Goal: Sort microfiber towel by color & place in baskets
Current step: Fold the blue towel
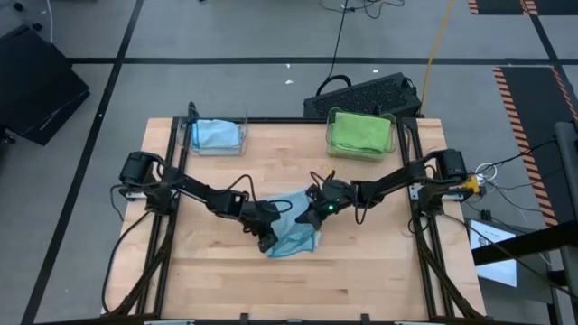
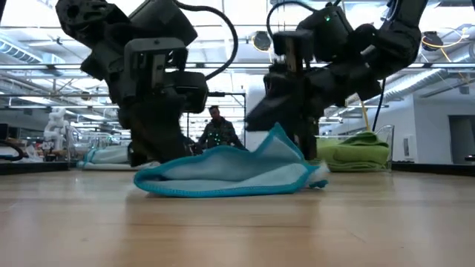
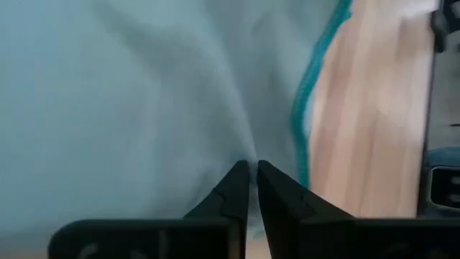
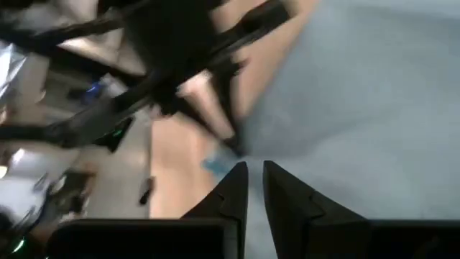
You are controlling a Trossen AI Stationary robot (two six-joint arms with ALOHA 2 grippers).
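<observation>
A light-blue microfiber towel [image 1: 293,233] with a teal hem lies crumpled at the table's middle, and it also shows in the low view [image 2: 230,174]. My left gripper [image 1: 268,236] is shut on its left part. My right gripper [image 1: 309,215] is shut, empty, above its right part. A clear basket [image 1: 217,135] at the far left holds a blue towel. A clear basket [image 1: 361,134] at the far right holds a green towel [image 2: 356,152]. My left gripper pinches the towel's cloth [image 3: 248,155] between its two fingertips, close to the teal hem [image 3: 305,108]. Creases run into the pinch. The fingers slant down from the table's left. The towel lies on the table there [image 2: 159,178]. My right gripper is over the towel with no cloth between its two fingertips, slanting down from the table's right. In the low view the cloth beside the fingers stands up in a small peak [image 2: 278,132]. The remainder of the towel lies on the table.
A bulky black case-like thing lies on the floor beyond the far edge. The wooden table top [image 1: 298,289] shows bare wood near the front. A person [image 2: 215,130] is in the room far behind the table.
</observation>
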